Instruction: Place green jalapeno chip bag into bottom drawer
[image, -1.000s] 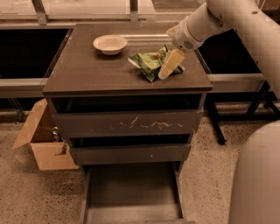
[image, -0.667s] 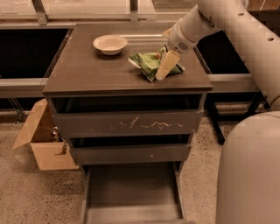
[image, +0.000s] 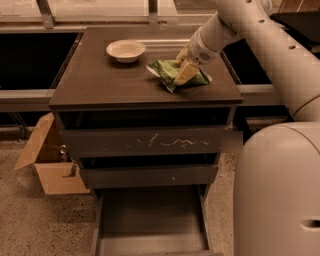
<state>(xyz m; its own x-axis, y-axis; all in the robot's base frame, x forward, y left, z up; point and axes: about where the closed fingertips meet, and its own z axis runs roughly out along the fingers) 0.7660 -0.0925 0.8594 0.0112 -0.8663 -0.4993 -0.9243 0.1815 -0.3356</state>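
The green jalapeno chip bag (image: 166, 70) lies crumpled on the right part of the dark cabinet top (image: 100, 82), right of the bowl. My gripper (image: 186, 73) comes in from the upper right and sits down on the bag's right half, covering part of it. The bottom drawer (image: 150, 220) is pulled out at floor level below the cabinet front, and its flat grey floor is bare. The bag rests on the top.
A round cream bowl (image: 126, 50) stands at the back of the cabinet top. A scratched drawer front (image: 145, 142) and a plain drawer front (image: 147, 175) are shut above the open drawer. An open cardboard box (image: 47, 162) stands on the floor at left. My body (image: 280, 190) fills the lower right.
My gripper has shifted slightly left onto the bag. The bag, the bowl and the drawers have not moved.
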